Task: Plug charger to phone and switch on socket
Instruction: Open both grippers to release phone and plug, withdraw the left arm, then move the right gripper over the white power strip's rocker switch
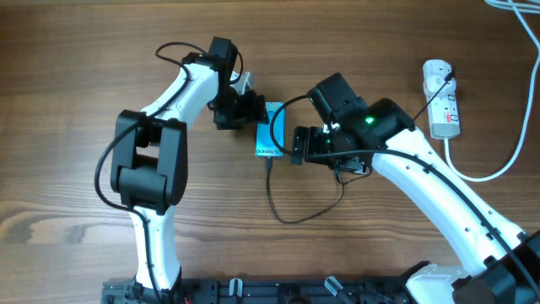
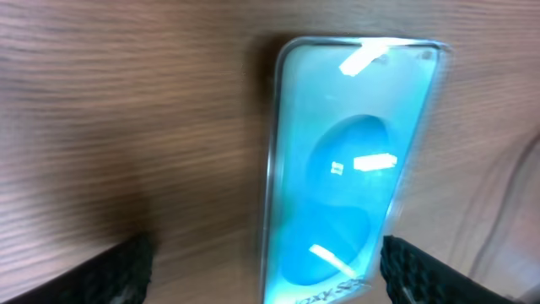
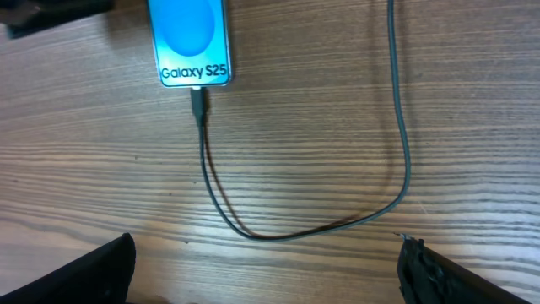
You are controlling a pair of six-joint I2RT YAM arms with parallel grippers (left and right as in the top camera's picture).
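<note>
The phone (image 1: 270,131) lies flat on the wooden table, teal screen up, with "Galaxy S25" at its near edge. The charger cable (image 1: 283,216) has its small connector (image 3: 198,103) at the phone's (image 3: 189,38) bottom port and loops away across the wood. Its black plug (image 1: 441,78) sits in the white socket (image 1: 445,114) at the far right. My left gripper (image 1: 251,110) is open at the phone's far left corner; in the left wrist view (image 2: 266,274) the phone (image 2: 346,169) lies between its fingertips. My right gripper (image 1: 297,145) is open and empty just right of the phone, above bare wood (image 3: 270,274).
A thick white cord (image 1: 494,173) runs from the socket in a loop along the right edge of the table. The black cable loop (image 3: 337,226) lies on the wood in front of my right gripper. A black rail (image 1: 278,291) borders the near edge.
</note>
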